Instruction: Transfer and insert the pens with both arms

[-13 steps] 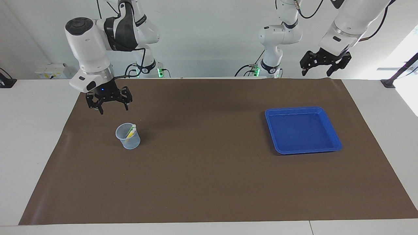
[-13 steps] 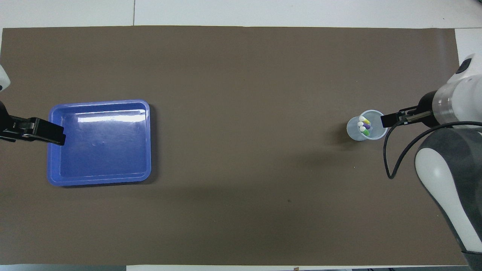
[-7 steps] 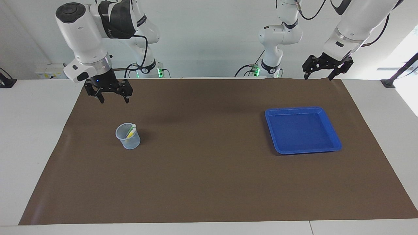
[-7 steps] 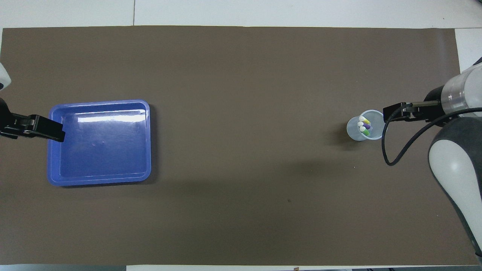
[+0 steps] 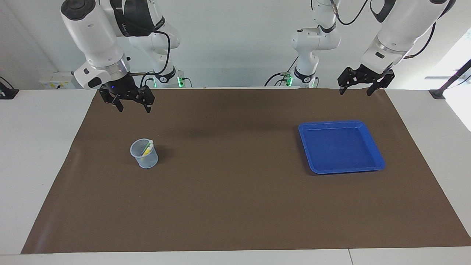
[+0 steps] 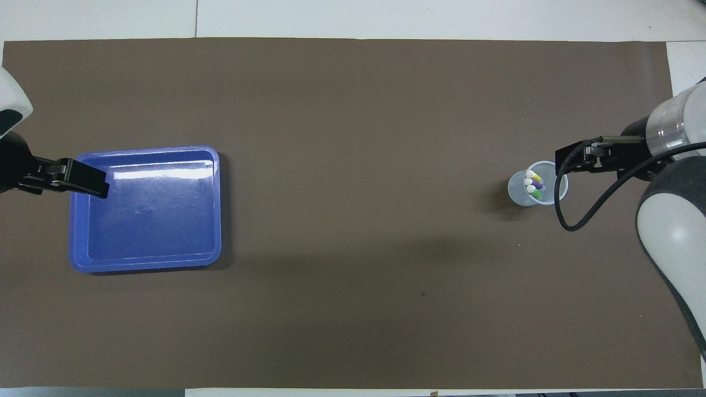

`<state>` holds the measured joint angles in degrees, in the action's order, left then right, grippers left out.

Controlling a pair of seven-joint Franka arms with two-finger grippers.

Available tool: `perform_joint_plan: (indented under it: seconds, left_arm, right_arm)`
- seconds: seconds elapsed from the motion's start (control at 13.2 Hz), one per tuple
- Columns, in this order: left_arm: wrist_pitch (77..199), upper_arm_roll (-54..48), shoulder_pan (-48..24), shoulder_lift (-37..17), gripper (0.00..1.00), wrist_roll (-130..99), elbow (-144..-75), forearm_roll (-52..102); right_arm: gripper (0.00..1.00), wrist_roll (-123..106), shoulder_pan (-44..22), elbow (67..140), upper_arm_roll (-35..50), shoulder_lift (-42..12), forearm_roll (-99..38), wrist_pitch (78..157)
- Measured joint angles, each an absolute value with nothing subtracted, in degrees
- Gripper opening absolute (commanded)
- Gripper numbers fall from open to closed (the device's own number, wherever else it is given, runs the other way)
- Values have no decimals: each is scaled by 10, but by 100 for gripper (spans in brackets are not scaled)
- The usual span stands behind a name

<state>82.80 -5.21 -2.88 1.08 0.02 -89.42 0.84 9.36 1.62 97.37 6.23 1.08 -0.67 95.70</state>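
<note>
Pens seated in cup; both grippers raised and empty.

Facing view: the right gripper (image 5: 131, 104) hangs with fingers spread above the mat's robot-side edge; the left gripper (image 5: 361, 85) likewise, so neither crowds the cup (image 5: 144, 153).
Overhead view: the pens (image 6: 534, 184) stand together in the cup, toward the right arm's end; the blue tray (image 6: 145, 209) lies empty, suggesting the transfer is complete.

both arms raised, left claw (image 5: 361, 85) and right claw (image 5: 133, 104) spread wide, empty.

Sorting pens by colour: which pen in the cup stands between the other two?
The purple pen, flanked by the yellow pen and the green pen.
</note>
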Motion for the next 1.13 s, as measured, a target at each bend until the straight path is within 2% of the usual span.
perform_joint_plan:
  seconds: [0.61,1.13]
  left_arm:
    - [829,-52,-28,11,100,-2,-890,8]
    - [829,-49,-27,13,100,-2,-890,8]
  right_arm:
    - [100,94,15,970,60,12,-6,945]
    - [100,73,-19,968,15,13,-2,939]
